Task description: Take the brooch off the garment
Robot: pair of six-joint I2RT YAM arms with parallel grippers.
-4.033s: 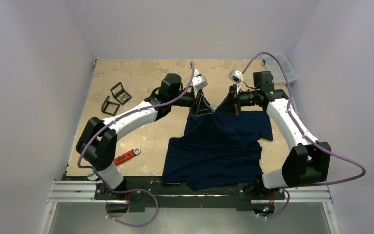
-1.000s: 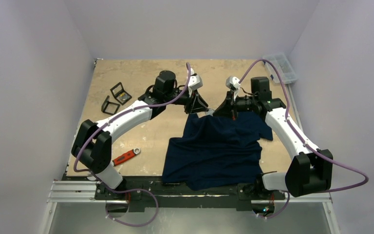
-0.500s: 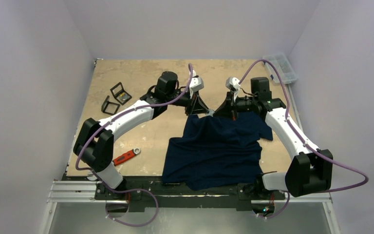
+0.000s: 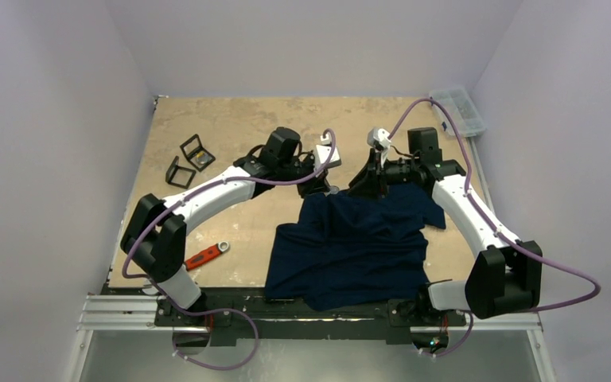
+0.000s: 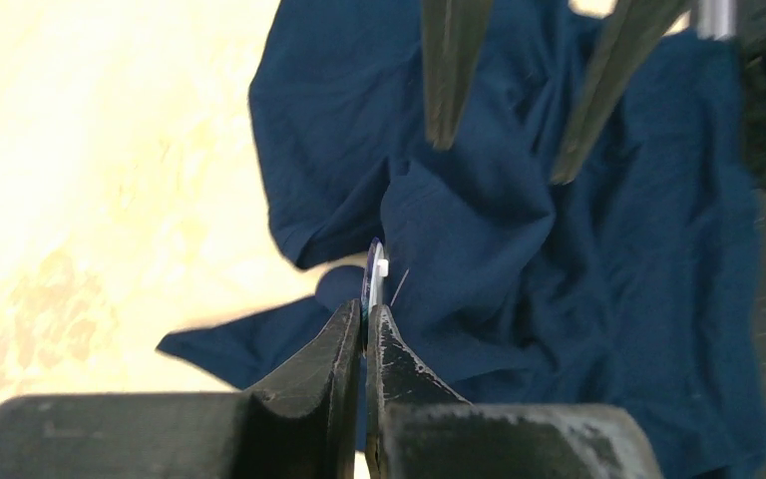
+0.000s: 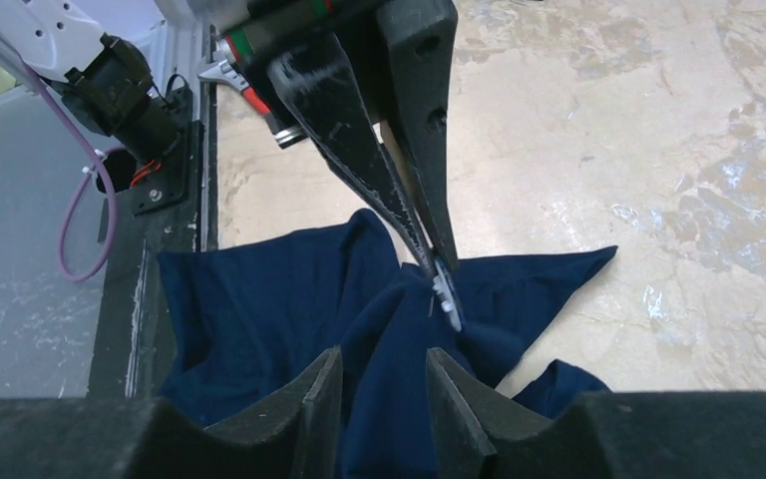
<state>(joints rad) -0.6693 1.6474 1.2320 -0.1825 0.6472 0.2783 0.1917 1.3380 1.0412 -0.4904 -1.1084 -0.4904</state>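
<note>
Left gripper (image 5: 364, 309) is pinching the small round bluish brooch (image 5: 373, 267) at its tips, right gripper (image 6: 384, 357) half-open on nothing, so the pin might snag the dark navy cloth T-shirt (image 5: 578, 299).

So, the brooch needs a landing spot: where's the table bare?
Bare: far table strip between black frames and clear box; left of the garment, beyond the wrench. Crowded: its far edge, where left gripper and right gripper meet.
</note>
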